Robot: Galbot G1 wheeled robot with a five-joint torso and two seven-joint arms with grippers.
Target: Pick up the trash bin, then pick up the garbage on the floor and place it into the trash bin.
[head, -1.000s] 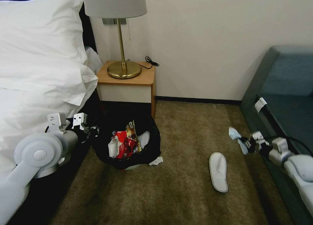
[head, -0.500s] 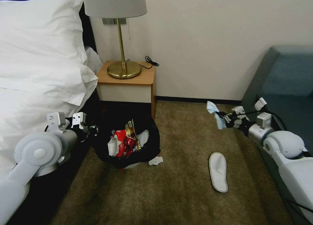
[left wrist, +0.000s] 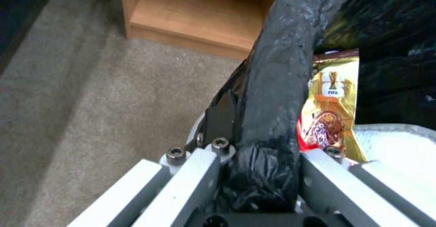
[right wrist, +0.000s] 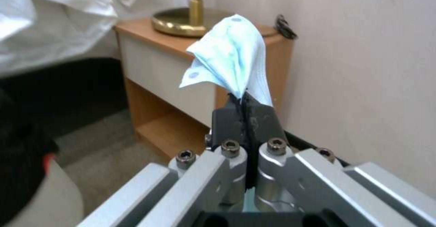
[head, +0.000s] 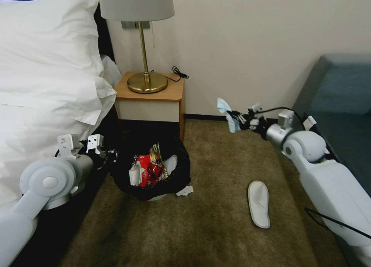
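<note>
The trash bin [head: 179,173], lined with a black bag, stands on the carpet before the nightstand and holds red and gold wrappers [head: 148,169]. My left gripper [head: 112,155] is shut on its left rim; in the left wrist view the bagged rim [left wrist: 277,66] runs between the fingers of that gripper [left wrist: 261,165], beside a gold wrapper [left wrist: 333,104]. My right gripper [head: 236,119] hangs in the air right of the bin, shut on a pale blue crumpled piece of garbage [head: 224,106] [right wrist: 231,56]. A white slipper [head: 259,203] and a white tissue scrap [head: 185,191] lie on the floor.
A wooden nightstand [head: 154,95] with a brass lamp [head: 146,81] stands against the wall behind the bin. The bed with white pillows [head: 38,85] lies along the left, a dark blue sofa [head: 340,101] along the right. Carpet [head: 216,159] between bin and slipper is bare.
My right arm has lifted and swung left with the pale blue garbage, from low beside the sofa to mid-air nearer the bin. Left gripper and bin have stayed put.
</note>
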